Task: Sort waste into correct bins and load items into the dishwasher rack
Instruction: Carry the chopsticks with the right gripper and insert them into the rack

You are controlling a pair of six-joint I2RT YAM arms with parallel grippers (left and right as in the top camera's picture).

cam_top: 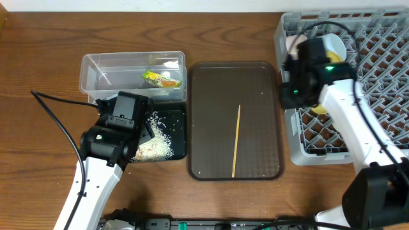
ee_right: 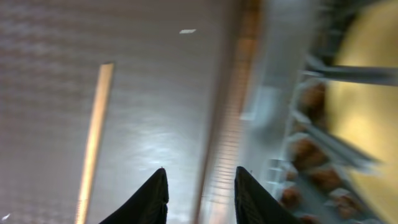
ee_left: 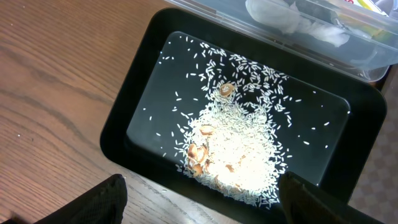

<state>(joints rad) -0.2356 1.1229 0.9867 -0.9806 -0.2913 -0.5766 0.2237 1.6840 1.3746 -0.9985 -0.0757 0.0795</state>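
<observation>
Over glossy black tray (ee_left: 118, 118) of white rice (ee_left: 239, 155) | left pincer (ee_left: 202, 180) wide, empty | right pincer (ee_right: 200, 171) narrowly parted, empty

A dark brown serving tray (cam_top: 211, 128) lies on the wooden table (cam_top: 38, 64); a black cable (cam_top: 61, 99) trails across the wood.

Glossy black tray (ee_left: 134, 99); clear plastic tub (cam_top: 89, 67); wood-grain table (cam_top: 38, 51)
</observation>
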